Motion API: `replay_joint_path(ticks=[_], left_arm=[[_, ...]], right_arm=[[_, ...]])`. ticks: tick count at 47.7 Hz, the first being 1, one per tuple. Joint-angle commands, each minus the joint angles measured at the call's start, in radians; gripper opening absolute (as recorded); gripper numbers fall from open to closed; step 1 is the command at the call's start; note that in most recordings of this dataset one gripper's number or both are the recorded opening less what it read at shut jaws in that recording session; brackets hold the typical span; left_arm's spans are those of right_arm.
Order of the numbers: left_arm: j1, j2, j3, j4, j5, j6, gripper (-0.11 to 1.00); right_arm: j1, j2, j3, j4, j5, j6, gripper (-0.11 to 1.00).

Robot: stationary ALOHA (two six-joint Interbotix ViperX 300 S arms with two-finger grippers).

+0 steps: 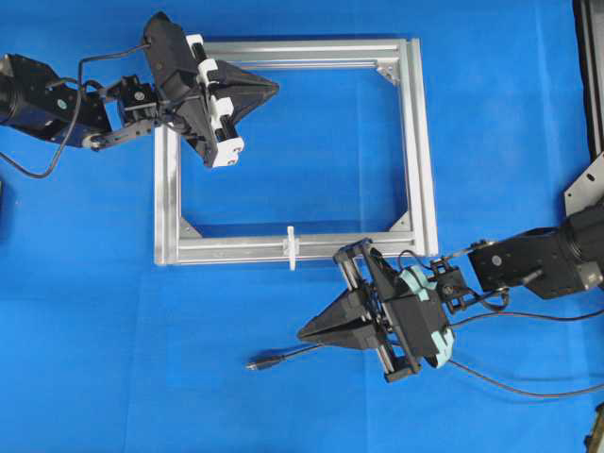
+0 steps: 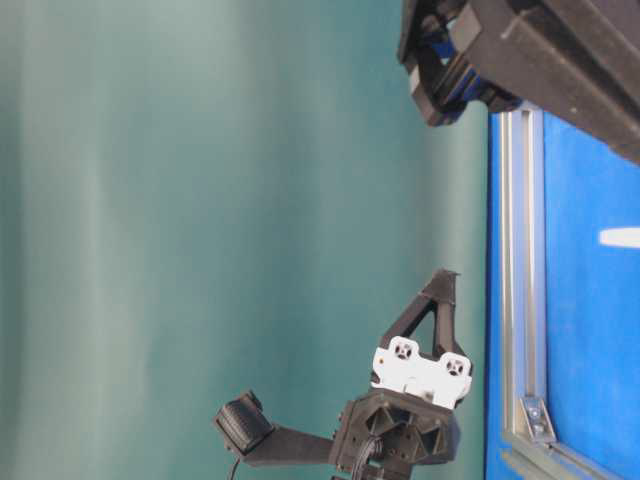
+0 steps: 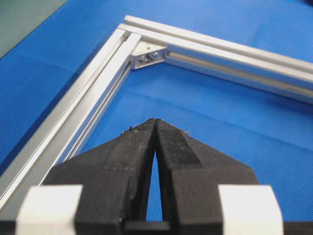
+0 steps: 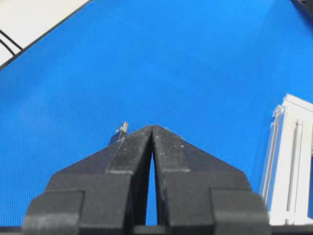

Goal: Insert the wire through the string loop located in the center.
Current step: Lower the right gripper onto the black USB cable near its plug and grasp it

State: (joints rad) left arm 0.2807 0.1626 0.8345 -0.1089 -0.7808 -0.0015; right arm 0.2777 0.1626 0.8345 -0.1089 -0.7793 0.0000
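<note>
The wire (image 1: pixel 288 356) lies on the blue cloth below the frame, a thin black cable ending in a small plug (image 1: pixel 256 362) at its left end. The plug's metal tip (image 4: pixel 121 130) peeks out just left of my right gripper's tips. My right gripper (image 1: pixel 302 334) hovers over the wire, shut, with nothing between its fingers (image 4: pixel 153 128). The string loop (image 1: pixel 292 247) is a tiny white upright piece on the frame's near rail. My left gripper (image 1: pixel 275 89) is shut and empty over the frame's far left part (image 3: pixel 155 121).
A silver aluminium frame (image 1: pixel 419 151) lies flat in the middle of the blue cloth. Its corner bracket (image 3: pixel 149 55) lies ahead of my left gripper. Thin black cables (image 1: pixel 528 316) trail from the right arm across the cloth.
</note>
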Motion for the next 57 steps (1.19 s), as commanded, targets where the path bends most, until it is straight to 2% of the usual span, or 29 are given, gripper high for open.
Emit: replay_joint_path(ticks=[1, 6, 13, 25, 29, 32, 42, 44, 48, 57], left_arm=[[-0.005, -0.057, -0.026, 0.015, 0.025, -0.011, 0.00], [-0.002, -0.055, -0.026, 0.015, 0.044, -0.011, 0.00], [-0.002, -0.057, -0.023, 0.014, 0.046, -0.011, 0.00], [0.000, -0.057, -0.021, 0.015, 0.046, -0.008, 0.00], [0.002, -0.057, -0.025, 0.017, 0.046, -0.008, 0.00], [0.003, -0.057, -0.025, 0.018, 0.048, -0.008, 0.00], [0.003, -0.057, -0.023, 0.018, 0.046, -0.008, 0.00], [0.003, -0.057, -0.021, 0.018, 0.046, -0.008, 0.00], [0.003, -0.057, -0.021, 0.018, 0.046, -0.009, 0.00], [0.003, -0.057, -0.021, 0.018, 0.046, -0.009, 0.00]], right_arm=[[0.006, -0.041, -0.012, -0.006, -0.006, -0.012, 0.00], [0.006, -0.051, -0.015, -0.012, 0.025, 0.000, -0.05], [0.006, -0.052, -0.017, -0.011, 0.046, 0.014, -0.05], [0.017, -0.052, -0.015, -0.012, 0.109, 0.081, -0.04], [0.023, -0.052, -0.017, -0.008, 0.109, 0.097, 0.06], [0.023, -0.052, -0.018, -0.006, 0.109, 0.106, 0.18], [0.025, -0.048, -0.028, 0.018, 0.110, 0.120, 0.80], [0.025, -0.044, -0.031, 0.029, 0.112, 0.120, 0.88], [0.025, -0.032, -0.037, 0.049, 0.112, 0.121, 0.83], [0.044, 0.061, -0.075, 0.098, 0.109, 0.121, 0.86]])
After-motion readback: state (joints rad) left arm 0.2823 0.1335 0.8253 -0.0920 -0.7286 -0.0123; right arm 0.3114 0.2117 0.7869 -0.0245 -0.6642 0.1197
